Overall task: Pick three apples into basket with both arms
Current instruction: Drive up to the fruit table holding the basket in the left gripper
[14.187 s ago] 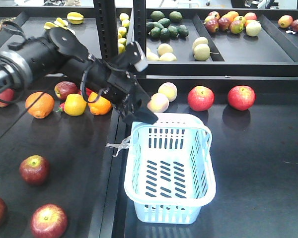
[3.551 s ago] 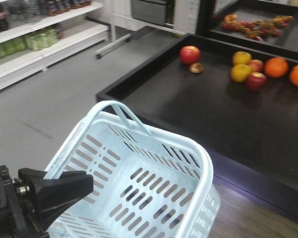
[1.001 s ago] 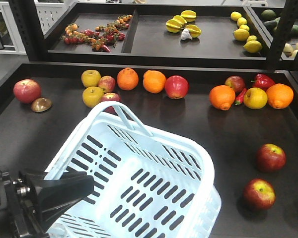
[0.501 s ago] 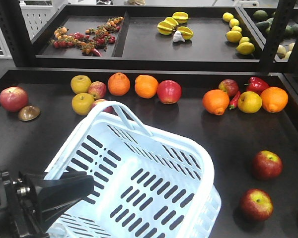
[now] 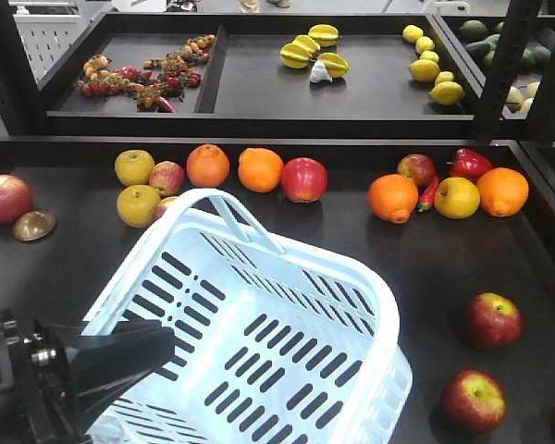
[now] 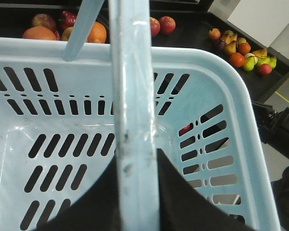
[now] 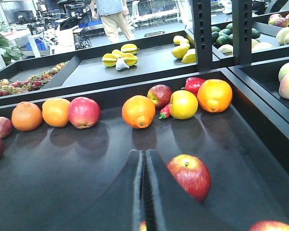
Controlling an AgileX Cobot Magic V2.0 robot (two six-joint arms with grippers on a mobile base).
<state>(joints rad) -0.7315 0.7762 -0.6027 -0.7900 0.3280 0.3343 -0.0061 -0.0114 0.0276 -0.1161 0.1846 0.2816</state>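
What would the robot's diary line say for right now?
basket: empty, tilted | left end effector: shut on basket | right end effector: shut, beside apple on table

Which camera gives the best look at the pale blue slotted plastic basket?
The exterior front-facing view: it shows most of the pale blue slotted plastic basket, rim, hoop handle and empty slotted bottom. The left wrist view sees the rim, inner walls and bottom too, but with a handle bar in the way. The right wrist view misses it.
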